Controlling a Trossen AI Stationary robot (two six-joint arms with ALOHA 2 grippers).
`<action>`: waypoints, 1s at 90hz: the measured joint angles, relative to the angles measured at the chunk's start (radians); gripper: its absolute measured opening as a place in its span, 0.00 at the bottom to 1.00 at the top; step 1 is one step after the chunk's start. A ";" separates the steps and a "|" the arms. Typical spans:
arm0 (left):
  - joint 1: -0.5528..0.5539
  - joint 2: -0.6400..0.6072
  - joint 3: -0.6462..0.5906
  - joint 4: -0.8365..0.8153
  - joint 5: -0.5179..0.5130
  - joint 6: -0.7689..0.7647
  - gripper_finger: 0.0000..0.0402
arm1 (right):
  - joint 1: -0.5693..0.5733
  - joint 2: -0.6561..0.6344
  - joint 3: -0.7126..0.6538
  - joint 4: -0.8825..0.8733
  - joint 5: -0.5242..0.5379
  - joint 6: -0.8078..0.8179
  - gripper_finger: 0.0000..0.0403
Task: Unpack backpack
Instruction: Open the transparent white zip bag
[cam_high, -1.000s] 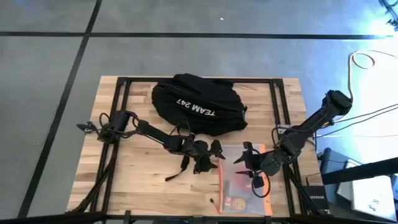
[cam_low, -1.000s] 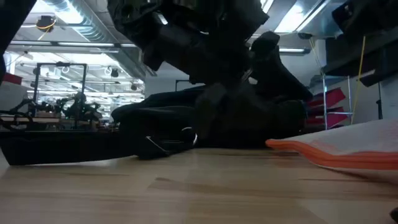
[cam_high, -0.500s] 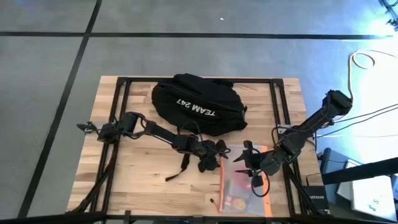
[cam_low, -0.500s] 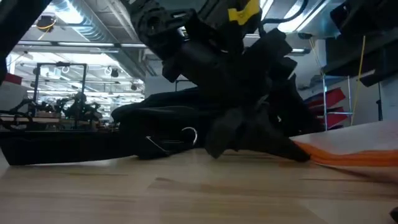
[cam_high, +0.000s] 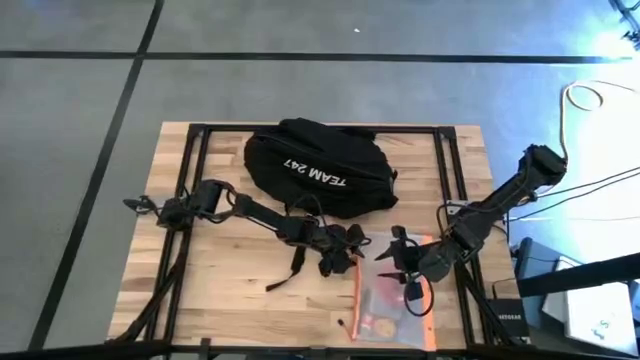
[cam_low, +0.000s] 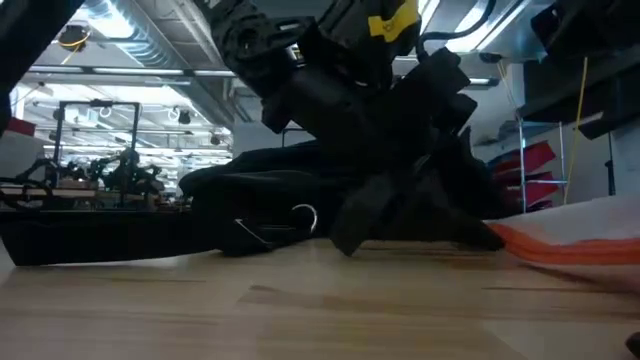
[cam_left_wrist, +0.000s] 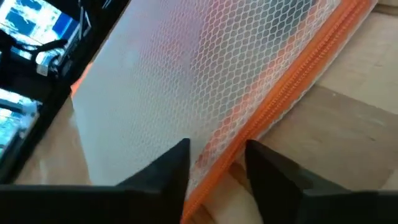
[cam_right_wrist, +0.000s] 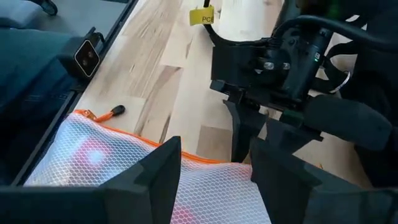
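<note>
Two open hands, left hand (cam_high: 352, 258) and right hand (cam_high: 393, 262), flanking mesh pouch (cam_high: 390, 300), backpack (cam_high: 315, 166) behind.

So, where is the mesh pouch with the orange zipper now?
In the high view the mesh pouch lies flat at the table's front right, between both grippers, in front of the backpack.

"TEAM 247" on the backpack (cam_high: 318, 166)
</note>
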 joint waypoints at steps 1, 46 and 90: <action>0.001 0.001 0.000 0.000 0.003 -0.005 0.31 | 0.000 0.000 0.000 0.000 0.000 0.000 0.43; -0.001 0.004 -0.005 0.023 -0.005 -0.162 0.01 | 0.000 0.000 0.000 0.000 0.000 0.002 0.43; 0.005 -0.263 0.001 -0.328 -0.343 -0.369 0.00 | 0.000 0.001 0.000 0.007 0.038 0.132 0.43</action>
